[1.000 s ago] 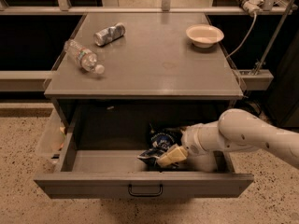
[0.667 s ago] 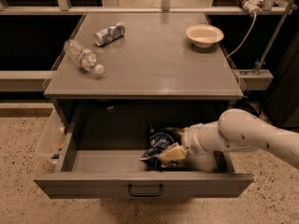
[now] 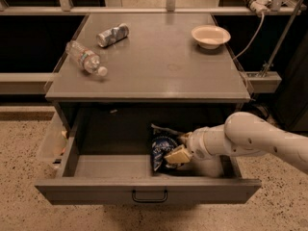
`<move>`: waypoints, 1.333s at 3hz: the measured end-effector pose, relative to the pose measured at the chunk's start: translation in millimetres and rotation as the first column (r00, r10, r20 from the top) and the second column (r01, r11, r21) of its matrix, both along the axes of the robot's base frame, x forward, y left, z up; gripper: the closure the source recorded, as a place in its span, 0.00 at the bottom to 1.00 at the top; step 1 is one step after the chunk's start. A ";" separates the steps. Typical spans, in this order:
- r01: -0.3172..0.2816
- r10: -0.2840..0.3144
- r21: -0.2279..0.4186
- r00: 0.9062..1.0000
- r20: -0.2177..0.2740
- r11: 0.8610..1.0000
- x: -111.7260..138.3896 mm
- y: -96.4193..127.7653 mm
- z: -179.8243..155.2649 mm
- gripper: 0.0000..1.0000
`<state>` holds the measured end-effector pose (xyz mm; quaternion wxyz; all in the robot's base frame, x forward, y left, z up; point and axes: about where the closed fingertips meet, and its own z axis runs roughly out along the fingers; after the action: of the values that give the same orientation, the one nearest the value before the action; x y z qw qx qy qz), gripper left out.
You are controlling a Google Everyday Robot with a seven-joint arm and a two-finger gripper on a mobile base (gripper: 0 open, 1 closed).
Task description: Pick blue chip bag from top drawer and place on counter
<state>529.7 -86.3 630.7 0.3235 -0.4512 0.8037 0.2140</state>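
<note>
Speckled floor surrounds the counter, which carries a bottle, a can and a bowl. Below it the drawer stands open, with the bag inside, right of centre. From the right, the gripper reaches into the drawer, clenched on the bag's right edge.
</note>
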 end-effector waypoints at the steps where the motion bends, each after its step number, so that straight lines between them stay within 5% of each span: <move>1: -0.034 0.033 0.029 0.999 0.022 0.999 0.3 2.0 20.1 1.00; 2: -0.074 0.070 0.059 0.994 0.079 0.995 -7.0 -6.2 86.6 1.00; 4: -0.044 0.045 -0.010 0.986 0.161 0.999 -49.0 -30.3 191.9 1.00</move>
<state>480.6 -116.5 822.6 0.3809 -0.4858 0.7655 0.1814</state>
